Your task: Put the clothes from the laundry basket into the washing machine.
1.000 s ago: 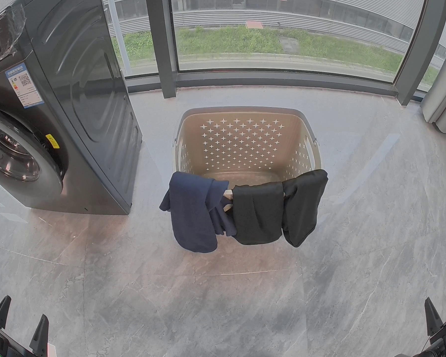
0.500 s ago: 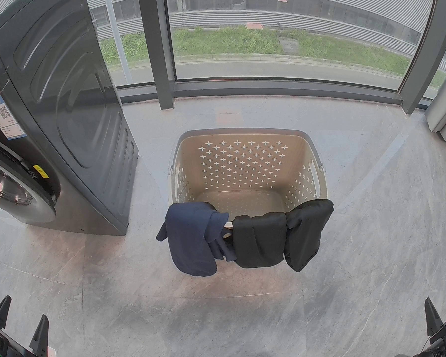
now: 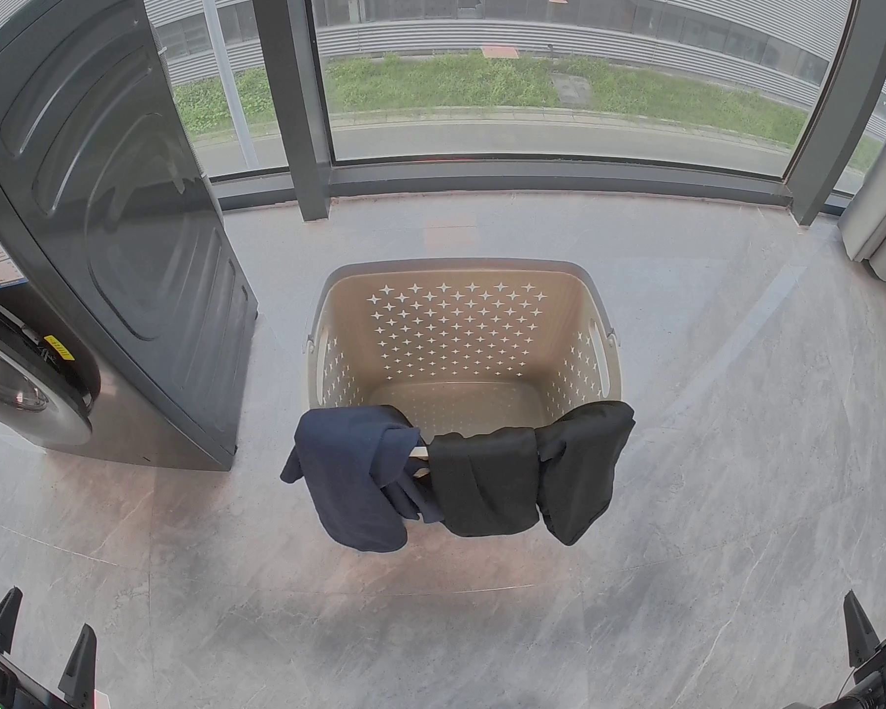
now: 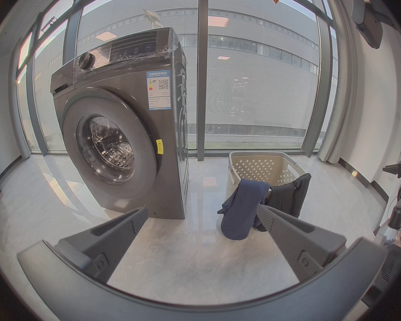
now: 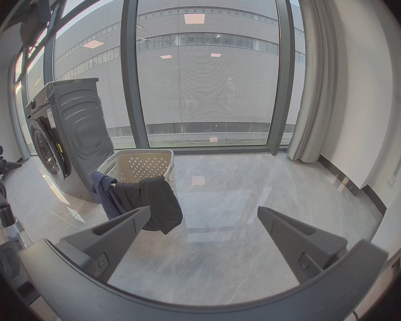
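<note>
Head view: the beige laundry basket [image 3: 458,268] is standing on the grey stone floor [image 3: 679,504], near the window [image 3: 561,61] wall. A navy garment [image 3: 349,484] is hanging over the left end of the basket's near rim, and a black garment [image 3: 522,480] is draping over the middle and right end of that rim, touching the navy one; both are spilling down the outer wall toward the floor. The dark grey washing machine [image 3: 118,199] is standing to the left of the basket, apart from it. The left gripper [image 3: 49,614] and the right gripper [image 3: 878,583] are hovering low at the near corners, well apart from the clothes, each holding nothing. Left wrist view: the left gripper [image 4: 200,212] is spreading its fingers wide over bare floor, with the washing machine [image 4: 133,125] showing its round front door and the laundry basket [image 4: 263,166] sitting beside it, the navy garment [image 4: 243,210] and black garment [image 4: 292,197] hanging from the rim. Right wrist view: the right gripper [image 5: 203,211] is also gaping wide and empty, while the laundry basket [image 5: 140,163], the navy garment [image 5: 103,192], the black garment [image 5: 158,203] and the washing machine [image 5: 75,125] are sitting farther off, and a pale curtain [image 5: 312,90] is hanging at the window's far side.
</note>
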You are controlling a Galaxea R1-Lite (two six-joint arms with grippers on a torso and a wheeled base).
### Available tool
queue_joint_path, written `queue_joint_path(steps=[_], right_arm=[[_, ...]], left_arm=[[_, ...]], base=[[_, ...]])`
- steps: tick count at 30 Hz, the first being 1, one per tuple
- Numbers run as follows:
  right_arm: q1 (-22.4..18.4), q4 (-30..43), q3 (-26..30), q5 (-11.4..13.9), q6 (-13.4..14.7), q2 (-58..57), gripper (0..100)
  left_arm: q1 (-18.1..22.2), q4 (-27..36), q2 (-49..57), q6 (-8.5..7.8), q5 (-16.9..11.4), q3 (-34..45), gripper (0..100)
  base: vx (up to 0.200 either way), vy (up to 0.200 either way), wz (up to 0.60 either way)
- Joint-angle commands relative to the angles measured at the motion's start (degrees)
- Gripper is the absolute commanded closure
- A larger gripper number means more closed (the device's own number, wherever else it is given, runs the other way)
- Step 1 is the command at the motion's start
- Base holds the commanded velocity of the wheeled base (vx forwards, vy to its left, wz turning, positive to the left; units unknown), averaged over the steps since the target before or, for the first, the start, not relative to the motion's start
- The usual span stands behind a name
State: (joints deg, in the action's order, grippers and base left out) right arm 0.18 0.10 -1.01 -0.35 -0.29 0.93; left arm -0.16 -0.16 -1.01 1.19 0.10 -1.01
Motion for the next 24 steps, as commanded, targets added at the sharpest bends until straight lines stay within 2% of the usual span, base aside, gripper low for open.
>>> queue_joint_path(steps=[1, 24], right_arm=[[-0.01, -0.01, 1.01, 0.0, -0.06, -0.93, 0], [-0.01, -0.01, 1.01, 0.0, -0.06, -0.93, 0]], left_arm=[[-0.02, -0.02, 0.84, -0.05, -0.01, 1.01, 0], [-0.02, -0.02, 0.84, -0.05, -0.01, 1.01, 0]], base=[[0.0, 0.0, 0.0], [0.2, 0.0, 0.0]])
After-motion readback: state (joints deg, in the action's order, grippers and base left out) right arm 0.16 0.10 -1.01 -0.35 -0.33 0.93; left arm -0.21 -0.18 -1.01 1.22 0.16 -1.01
